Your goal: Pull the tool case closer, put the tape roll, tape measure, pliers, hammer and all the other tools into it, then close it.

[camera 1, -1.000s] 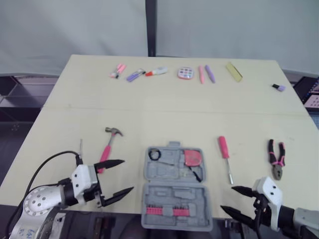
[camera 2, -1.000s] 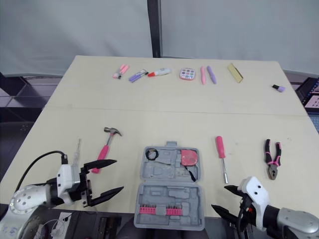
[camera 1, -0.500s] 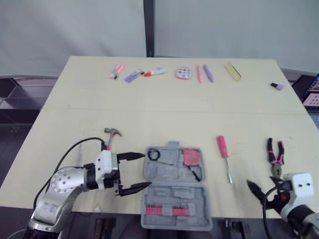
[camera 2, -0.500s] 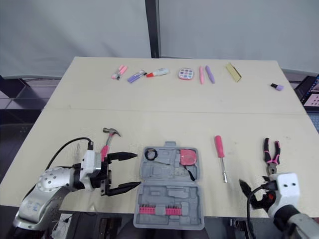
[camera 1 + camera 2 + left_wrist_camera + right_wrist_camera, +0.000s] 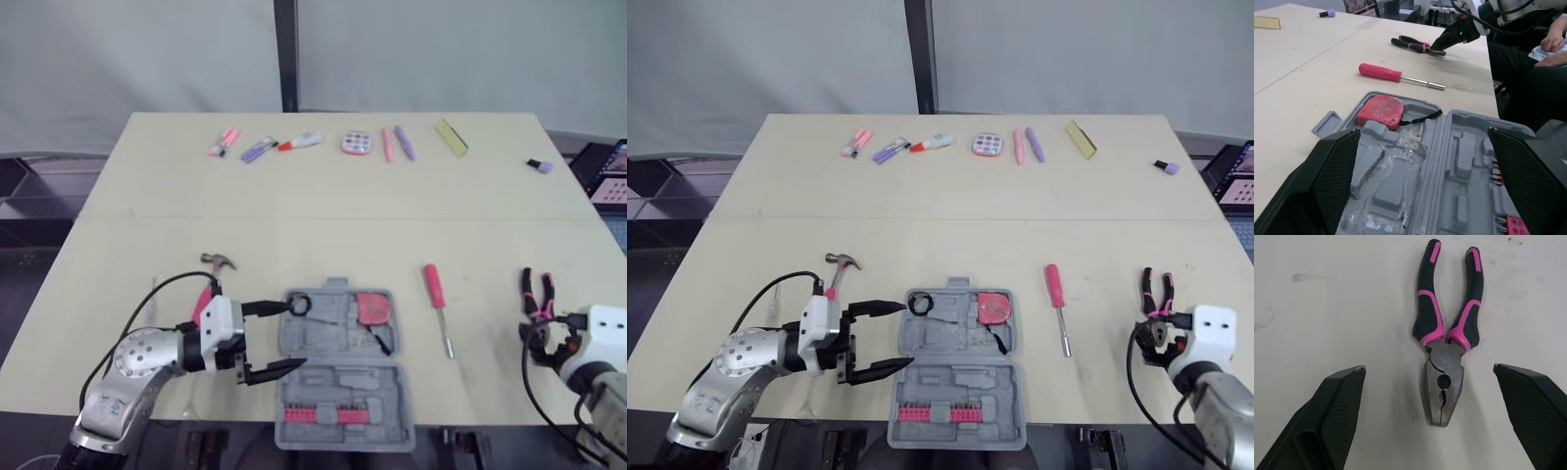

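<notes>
My right end effector (image 5: 1428, 369), spread wide above the pliers (image 5: 1444, 357) on the surface (image 5: 294, 235) well right of the open case (image 5: 323, 338), should descend centred and clamp across both handles just behind the pivot.

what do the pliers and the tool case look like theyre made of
The pliers: the head looks like bare steel, dull grey and slightly scuffed, with serrated jaws. The handles look like matte black and pink rubbery or plastic sleeves. The tool case: probably moulded plastic, matte grey, judging by its shaped recesses and the pale scuff marks inside.
</notes>
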`<state>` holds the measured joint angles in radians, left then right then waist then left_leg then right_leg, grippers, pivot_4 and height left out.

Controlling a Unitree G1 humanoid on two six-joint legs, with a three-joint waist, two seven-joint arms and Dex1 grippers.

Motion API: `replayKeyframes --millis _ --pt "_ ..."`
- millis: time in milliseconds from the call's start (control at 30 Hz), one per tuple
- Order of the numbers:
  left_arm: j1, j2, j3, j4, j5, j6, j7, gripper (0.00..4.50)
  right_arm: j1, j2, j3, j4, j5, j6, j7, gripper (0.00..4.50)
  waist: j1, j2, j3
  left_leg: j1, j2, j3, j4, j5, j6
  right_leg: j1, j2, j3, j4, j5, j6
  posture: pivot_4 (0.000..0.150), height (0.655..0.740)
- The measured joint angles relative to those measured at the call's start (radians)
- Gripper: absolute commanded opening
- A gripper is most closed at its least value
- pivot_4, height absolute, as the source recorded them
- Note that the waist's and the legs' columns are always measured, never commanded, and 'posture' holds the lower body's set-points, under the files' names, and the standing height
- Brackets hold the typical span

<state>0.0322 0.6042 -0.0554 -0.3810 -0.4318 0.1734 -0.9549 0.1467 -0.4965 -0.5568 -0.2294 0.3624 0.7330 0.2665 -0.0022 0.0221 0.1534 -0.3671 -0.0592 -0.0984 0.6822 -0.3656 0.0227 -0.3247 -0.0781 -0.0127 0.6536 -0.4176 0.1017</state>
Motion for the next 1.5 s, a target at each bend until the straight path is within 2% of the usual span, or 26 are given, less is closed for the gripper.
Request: replayKeyframes --millis 167,400,733,833,933,967,1000,1033,1367,1500 --pt "0.009 0.000 -0.001 -0.006 0.008 0.000 0.022 4.50 -0.071 0.000 0.006 0.081 -0.002 0.055 -0.028 4.44 0.002 0.000 0.000 0.000 -0.001 0.000 0.000 0.000 0.000 0.000 0.000 0.000 0.001 0.000 0.000 0.150 0.7134" --pt "0.015 0.004 0.000 -0.011 0.011 -0.002 0.035 4.50 -0.120 0.001 0.010 0.175 -0.025 0.033 -0.044 4.44 -0.001 0.001 0.000 0.000 0.000 0.000 0.000 0.000 0.000 0.000 0.000 0.000 0.001 0.000 0.000 0.150 0.7134" --pt "0.017 0.008 0.001 -0.010 0.021 -0.025 0.035 4.50 -0.140 0.001 0.012 0.214 -0.029 0.002 -0.044 4.44 -0.001 0.000 -0.001 0.000 0.000 0.000 0.001 0.000 0.000 0.000 0.000 0.000 0.001 0.000 0.000 0.150 0.7134" --pt "0.021 0.007 0.001 -0.006 0.028 -0.037 0.035 4.50 -0.140 0.001 0.021 0.215 -0.029 -0.005 -0.044 3.61 -0.001 0.000 -0.001 0.000 0.000 0.000 0.001 0.000 0.000 0.000 0.000 0.000 0.001 0.000 0.000 0.150 0.7134" --pt "0.022 0.006 0.001 -0.003 0.032 -0.046 0.035 4.50 -0.140 0.001 0.030 0.214 -0.029 -0.010 -0.044 2.14 0.000 0.000 -0.001 0.000 -0.001 0.000 0.001 0.000 0.000 0.000 0.000 0.000 0.001 0.000 0.000 0.150 0.7134" --pt "0.025 0.006 0.001 -0.001 0.034 -0.048 0.034 4.50 -0.140 0.001 0.033 0.214 -0.029 -0.010 -0.044 1.79 0.002 0.000 -0.001 0.000 -0.001 -0.001 0.001 0.000 0.000 0.000 -0.001 0.000 0.001 0.000 0.000 0.150 0.7134" --pt "0.026 0.005 0.000 0.001 0.035 -0.050 0.034 4.50 -0.140 0.000 0.035 0.215 -0.029 -0.010 -0.046 1.21 0.003 0.000 -0.001 0.000 -0.001 -0.001 0.001 0.000 0.000 0.000 -0.001 0.001 0.001 0.000 0.000 0.150 0.7134" --pt "0.026 0.005 0.000 0.002 0.036 -0.052 0.034 4.50 -0.140 0.000 0.038 0.214 -0.029 -0.011 -0.047 0.95 0.003 0.000 -0.001 0.000 -0.001 -0.001 0.001 0.000 0.000 0.000 -0.001 0.001 0.001 0.000 0.000 0.150 0.7134" --pt "0.037 0.004 -0.002 0.006 0.042 -0.065 0.030 4.50 -0.137 -0.004 0.038 0.210 -0.028 -0.007 -0.047 0.96 0.003 0.000 -0.001 0.000 -0.001 -0.001 0.001 0.000 0.000 0.000 -0.001 0.001 0.001 0.000 0.000 0.150 0.7134" --pt "0.038 0.005 0.004 0.022 0.040 -0.065 0.017 4.50 -0.109 -0.026 0.042 0.152 -0.028 0.038 -0.042 0.96 0.003 0.002 0.000 -0.001 -0.001 -0.001 0.000 0.000 0.000 0.000 -0.001 0.001 0.001 0.000 0.000 0.150 0.7134"
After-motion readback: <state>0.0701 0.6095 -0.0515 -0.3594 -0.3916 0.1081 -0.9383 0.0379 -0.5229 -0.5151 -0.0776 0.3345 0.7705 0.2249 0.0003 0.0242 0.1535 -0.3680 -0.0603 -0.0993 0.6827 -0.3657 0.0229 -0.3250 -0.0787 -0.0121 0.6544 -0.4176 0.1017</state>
